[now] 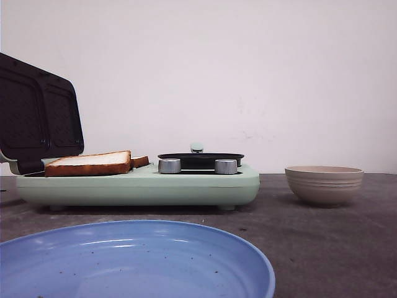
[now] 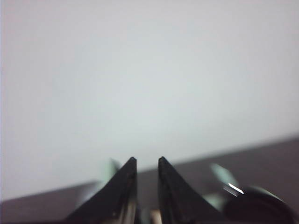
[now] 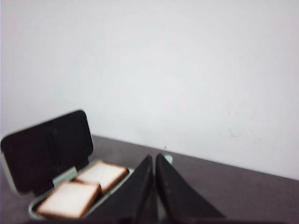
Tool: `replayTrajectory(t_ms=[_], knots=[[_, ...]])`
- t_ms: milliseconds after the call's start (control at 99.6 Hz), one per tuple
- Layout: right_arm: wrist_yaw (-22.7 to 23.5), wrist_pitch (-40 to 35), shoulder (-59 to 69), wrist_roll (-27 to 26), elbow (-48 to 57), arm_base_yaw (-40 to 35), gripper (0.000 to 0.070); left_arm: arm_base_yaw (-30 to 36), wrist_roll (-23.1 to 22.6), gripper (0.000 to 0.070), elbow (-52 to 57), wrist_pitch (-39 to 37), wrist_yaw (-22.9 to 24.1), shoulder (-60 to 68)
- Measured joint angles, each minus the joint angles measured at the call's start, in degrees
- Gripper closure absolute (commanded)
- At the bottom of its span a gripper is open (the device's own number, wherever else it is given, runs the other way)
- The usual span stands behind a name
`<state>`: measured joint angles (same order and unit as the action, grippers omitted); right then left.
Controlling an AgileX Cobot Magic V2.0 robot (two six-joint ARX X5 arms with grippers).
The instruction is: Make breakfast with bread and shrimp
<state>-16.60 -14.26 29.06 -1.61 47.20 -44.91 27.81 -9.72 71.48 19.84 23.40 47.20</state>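
Here | bread (image 1: 90, 163) at open breakfast maker's (image 1: 142, 185) left edge

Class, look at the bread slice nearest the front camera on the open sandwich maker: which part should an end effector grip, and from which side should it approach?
Probably the near crust edge of the bread slice, coming from above and the front. It lies flat on the sandwich maker, whose raised lid blocks the rear-left, and the second slice lies beside it. The crust looks firmer than the crumb.

bread (image 1: 90, 162) on cooker's (image 1: 139, 184) left plate, lid (image 1: 38, 115) up behind | pan (image 1: 200, 159) on its right | bowl (image 1: 324, 184) further right | plate (image 1: 133, 261) nearest, in front
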Motion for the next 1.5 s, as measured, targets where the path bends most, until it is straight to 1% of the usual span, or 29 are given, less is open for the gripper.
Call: replayTrajectory(t_ms=[60,130,201,271,361,512,652,683,713,793,833,883,974,994,1044,1084,1144,1325,1496], knots=[[0.0,-2.8,-1.3,0.2,0.0,0.0,0.0697,-3.1,-1.6,0.07,0.0,-4.5,0.5,1.4],[0.0,-4.8,-2.6,0.3,0.0,0.0,0.0696,-7.4,-2.3,0.07,0.3,-8.3,0.5,2.6],[0.0,-5.7,-3.9,-0.2,0.0,0.0,0.0697,-12.1,-1.8,0.07,1.5,-9.2,0.0,4.4],[0.0,-6.1,-5.3,-1.0,0.0,0.0,0.0696,-17.1,-0.5,0.07,2.8,-8.5,-2.1,6.8],[0.1,-6.8,-6.7,-1.8,0.0,0.0,0.0696,-23.5,2.6,0.07,5.0,-4.8,-5.6,10.6],[0.1,-10.4,-8.0,-2.2,0.0,0.0,0.0696,-33.3,9.1,0.07,8.0,5.6,-13.0,18.4],[0.1,-13.4,-8.7,-3.3,0.0,0.0,0.0696,-39.2,11.7,0.0698,8.7,13.1,-20.7,23.1],[0.1,-13.7,-8.7,-3.4,0.0,0.0,0.0696,-40.1,12.1,0.0681,8.8,14.2,-22.3,23.8],[0.1,-13.9,-8.7,-3.4,0.0,0.0,0.0696,-41.0,12.4,0.064,8.8,15.5,-23.5,24.4],[0.1,-13.9,-8.7,-3.6,0.0,0.0,0.0696,-43.5,14.1,0.05,8.8,18.0,-26.7,26.0],[0.1,-13.9,-8.7,-3.7,0.0,0.0,0.0696,-44.7,15.3,0.0466,8.8,18.6,-28.8,26.8],[0.1,-13.9,-8.7,-3.8,0.0,0.0,0.0696,-45.9,17.0,0.0462,8.8,18.6,-32.2,27.6],[0.1,-13.8,-8.7,-3.8,0.0,0.0,0.0696,-47.3,20.9,0.0462,8.9,18.6,-39.8,28.9],[0.0,-13.7,-8.7,-3.8,0.0,0.0,0.0696,-47.5,22.8,0.0459,8.9,18.6,-42.9,29.5],[0.1,-13.5,-8.7,-3.8,0.0,0.0,0.0697,-47.5,24.8,0.0448,9.0,18.6,-45.8,30.5],[0.1,-13.2,-8.7,-3.8,0.0,0.0,0.0696,-47.5,26.4,0.0413,9.1,18.6,-47.9,31.5],[0.1,-13.1,-8.7,-3.8,0.0,0.0,0.0697,-47.5,28.5,0.0378,9.1,18.8,-50.9,33.3],[0.1,-13.8,-8.7,-3.8,0.0,0.0,0.0696,-47.5,32.7,0.0381,9.1,19.1,-57.6,37.4],[-0.5,-13.8,-8.7,-3.8,0.0,0.0,0.0696,-47.5,35.0,0.0387,9.4,19.0,-59.8,38.5]])
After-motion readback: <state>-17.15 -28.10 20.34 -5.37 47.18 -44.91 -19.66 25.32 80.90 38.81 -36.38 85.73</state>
